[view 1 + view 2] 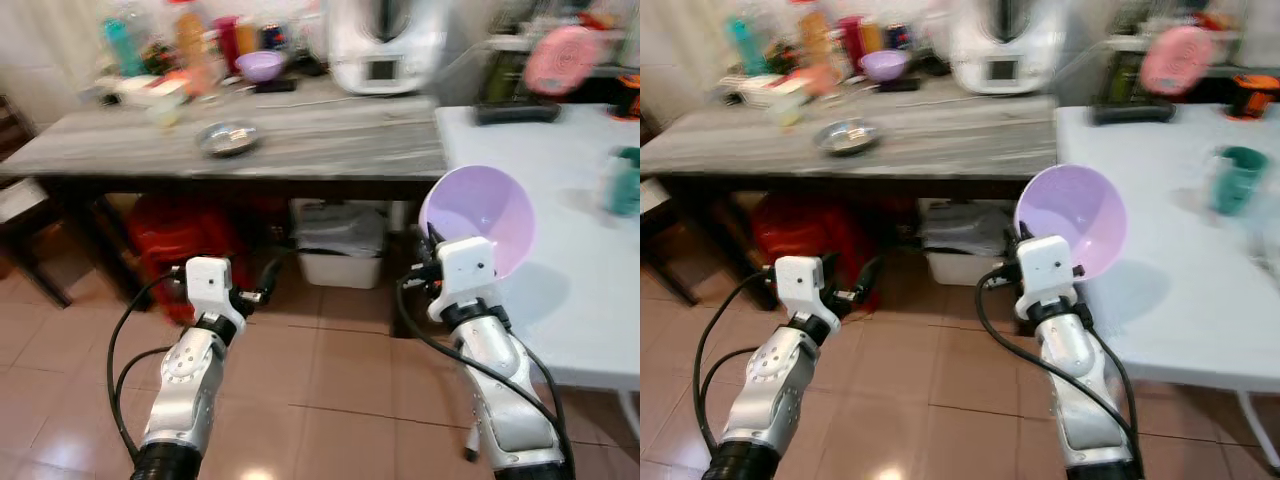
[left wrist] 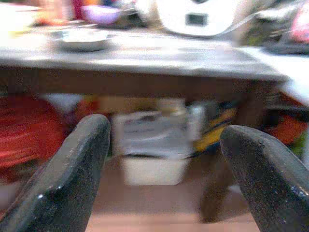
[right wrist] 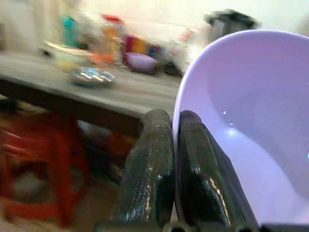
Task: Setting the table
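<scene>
The right gripper [image 3: 174, 159], fingers clamped on the rim of the lilac bowl [image 1: 478, 218], carries it tilted at the white desk's [image 1: 570, 250] near-left edge, the left gripper [image 2: 164, 169] splayed empty; next, likely level and set it down.

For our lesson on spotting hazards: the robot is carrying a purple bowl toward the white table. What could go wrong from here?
1. The right hand pinches only the rim of the purple bowl, which is tilted, so it might slip.
2. The bowl is near the edge of the white table and could knock it.
</scene>
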Controlling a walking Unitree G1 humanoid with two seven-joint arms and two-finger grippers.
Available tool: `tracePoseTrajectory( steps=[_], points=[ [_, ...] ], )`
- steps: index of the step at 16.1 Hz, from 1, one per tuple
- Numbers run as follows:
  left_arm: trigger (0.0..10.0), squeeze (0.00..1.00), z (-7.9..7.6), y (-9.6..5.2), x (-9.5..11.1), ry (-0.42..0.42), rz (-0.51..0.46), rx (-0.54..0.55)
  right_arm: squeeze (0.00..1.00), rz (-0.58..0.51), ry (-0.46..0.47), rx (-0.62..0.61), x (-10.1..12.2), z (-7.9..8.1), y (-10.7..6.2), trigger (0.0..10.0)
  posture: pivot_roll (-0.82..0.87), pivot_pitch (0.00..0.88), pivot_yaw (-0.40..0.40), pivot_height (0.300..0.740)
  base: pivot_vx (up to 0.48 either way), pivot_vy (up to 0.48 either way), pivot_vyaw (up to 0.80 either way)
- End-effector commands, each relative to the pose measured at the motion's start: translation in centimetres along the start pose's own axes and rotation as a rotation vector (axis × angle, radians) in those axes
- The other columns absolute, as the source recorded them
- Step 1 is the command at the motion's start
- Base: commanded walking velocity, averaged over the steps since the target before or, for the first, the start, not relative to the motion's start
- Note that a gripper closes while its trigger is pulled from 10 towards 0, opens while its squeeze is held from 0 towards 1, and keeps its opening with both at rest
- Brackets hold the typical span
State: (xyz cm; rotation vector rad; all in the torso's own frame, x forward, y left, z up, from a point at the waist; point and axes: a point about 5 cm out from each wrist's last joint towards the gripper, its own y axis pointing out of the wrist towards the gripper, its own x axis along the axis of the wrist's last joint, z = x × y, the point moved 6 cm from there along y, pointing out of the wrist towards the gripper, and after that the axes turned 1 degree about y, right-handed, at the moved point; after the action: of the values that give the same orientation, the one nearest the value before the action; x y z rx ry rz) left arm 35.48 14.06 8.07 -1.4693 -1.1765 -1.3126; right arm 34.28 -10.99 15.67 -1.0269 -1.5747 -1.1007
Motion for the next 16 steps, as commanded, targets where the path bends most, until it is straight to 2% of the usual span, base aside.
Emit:
tracePoseTrajectory(
  steps=[1,3,8,14,16],
  points=[
    [10.0,0.00,0.6,0.0,0.3,0.019,-0.012,0.022,0.00,-0.022,0.000,0.009,0.6,0.3,0.1,10.0,-0.07,0.002,0.093,0.740,0.000,0.461,0.00],
    [10.0,0.00,0.7,0.0,0.3,0.023,-0.013,0.028,0.00,-0.016,-0.002,0.001,0.3,0.0,-0.1,10.0,-0.07,0.002,0.093,0.740,0.000,0.471,0.00],
    [10.0,0.00,1.4,-0.1,0.4,0.044,-0.017,0.043,0.00,0.028,-0.019,-0.074,-1.1,-1.8,-1.5,10.0,-0.07,0.000,0.100,0.740,0.000,0.472,0.00],
    [10.0,0.00,1.5,0.1,0.7,0.066,-0.026,0.044,0.00,0.028,-0.026,-0.083,-1.1,-1.8,-1.9,10.0,-0.07,0.000,0.111,0.740,0.000,0.474,0.00],
    [10.0,0.00,1.6,-0.2,0.8,0.058,-0.037,0.034,0.00,0.032,-0.027,-0.085,-1.3,-1.8,-2.1,10.0,-0.07,0.000,0.113,0.740,0.000,0.000,0.00]
  ],
)
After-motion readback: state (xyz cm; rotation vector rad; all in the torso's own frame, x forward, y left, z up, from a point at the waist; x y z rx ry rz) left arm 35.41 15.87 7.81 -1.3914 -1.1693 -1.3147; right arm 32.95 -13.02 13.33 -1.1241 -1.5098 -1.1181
